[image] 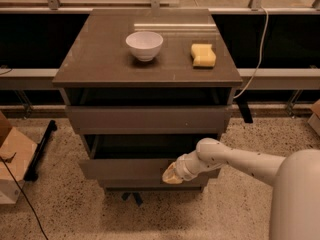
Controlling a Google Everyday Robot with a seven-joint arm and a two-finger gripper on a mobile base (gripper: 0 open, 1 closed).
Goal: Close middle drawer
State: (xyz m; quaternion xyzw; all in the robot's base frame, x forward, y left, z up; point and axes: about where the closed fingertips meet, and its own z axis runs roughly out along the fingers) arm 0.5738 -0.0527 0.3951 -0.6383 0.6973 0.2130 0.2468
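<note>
The middle drawer (125,168) is a wide grey-brown drawer with a plain front, second of three in the cabinet. It stands pulled out a short way, with a dark gap above its front. My gripper (171,174) is at the end of the white arm reaching in from the right. Its tan tip rests against the right part of the drawer front. The lowest drawer front (150,183) shows as a thin strip below.
The cabinet top (100,59) holds a white bowl (144,45) and a yellow sponge (203,54). The uppermost drawer (147,118) also stands slightly out. A cardboard box (12,159) and a black bar (39,149) lie on the floor at the left. A cable (255,64) hangs at the right.
</note>
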